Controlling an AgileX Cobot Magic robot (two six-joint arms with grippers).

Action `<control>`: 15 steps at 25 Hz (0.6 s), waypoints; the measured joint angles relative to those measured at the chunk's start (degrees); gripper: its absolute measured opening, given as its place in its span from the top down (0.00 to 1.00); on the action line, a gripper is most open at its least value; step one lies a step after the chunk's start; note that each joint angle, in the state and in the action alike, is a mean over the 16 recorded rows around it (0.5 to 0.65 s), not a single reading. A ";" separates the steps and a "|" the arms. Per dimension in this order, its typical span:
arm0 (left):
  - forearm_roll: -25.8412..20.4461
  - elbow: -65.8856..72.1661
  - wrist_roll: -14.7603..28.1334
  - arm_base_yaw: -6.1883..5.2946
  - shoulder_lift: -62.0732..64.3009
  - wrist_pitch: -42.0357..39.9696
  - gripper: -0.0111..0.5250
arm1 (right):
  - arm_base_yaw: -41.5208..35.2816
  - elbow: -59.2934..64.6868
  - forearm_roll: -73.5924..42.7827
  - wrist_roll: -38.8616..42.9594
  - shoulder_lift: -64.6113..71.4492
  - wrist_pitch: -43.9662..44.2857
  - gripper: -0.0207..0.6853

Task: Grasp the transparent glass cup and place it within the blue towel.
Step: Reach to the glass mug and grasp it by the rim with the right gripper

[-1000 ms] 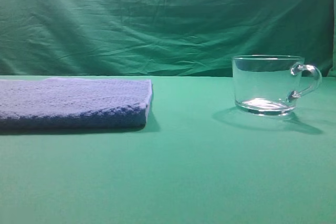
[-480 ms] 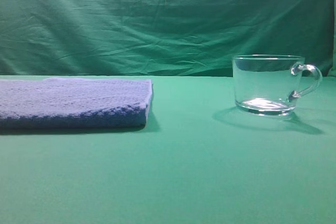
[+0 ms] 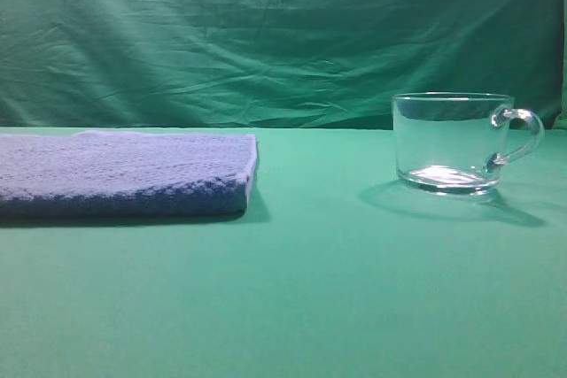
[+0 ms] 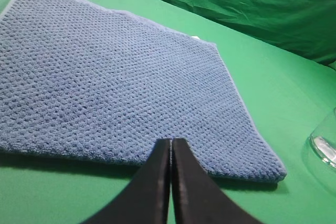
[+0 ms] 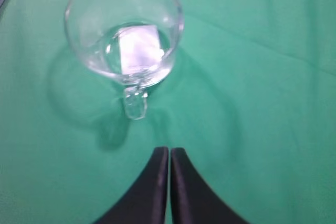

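Right gripper [image 5: 169, 153]: jaws pressed together, nothing between them, tips pointing at the transparent glass cup [image 5: 125, 32] from above. It hangs clear of the cup, no contact. The cup's handle [image 5: 135, 104] sticks out toward the gripper, nearly in line with the fingertips.

Left gripper [image 4: 171, 145]: also closed flat and empty, hovering over the near edge of the blue towel [image 4: 105, 82]. A sliver of the cup's base [image 4: 324, 148] shows at the right edge of that wrist view, well apart from the towel.

High view: no arm in frame. The cup [image 3: 452, 141] stands upright on the green table cloth [image 3: 310, 289], right side, handle [image 3: 521, 135] to the right. Towel [image 3: 124, 170] lies flat on the left, well apart from the cup, with bare cloth between them. The cup looks empty; the bright patch in its base reads as a reflection.

Step in hand, as I read it: the very start, pre-grasp. Nothing is picked and the cup sits off the towel.

Next move probably needs:
- right jaws opened before descent; shut as they are, they can't take a wall or the handle
- a choice between the rim wall and the handle; the handle is closest and roughly aligned
- glass is slick and thick-based, so bite deep enough and keep it upright
- then lift clear and carry left across the gap, setting it down inside the towel's outline, not on the edge
- the left gripper sits over the towel's near edge, so it may have to stay out of the drop path
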 joint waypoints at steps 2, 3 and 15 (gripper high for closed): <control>0.00 0.00 0.00 0.00 0.00 0.00 0.98 | 0.39 -1.09 0.49 -0.61 2.25 0.96 0.38; 0.00 0.00 0.00 0.00 0.00 0.00 0.98 | 0.48 -1.65 0.73 -0.76 3.38 1.37 0.32; 0.00 0.00 0.00 0.00 0.00 0.00 0.98 | 0.55 -9.33 2.75 -2.75 16.96 1.93 0.16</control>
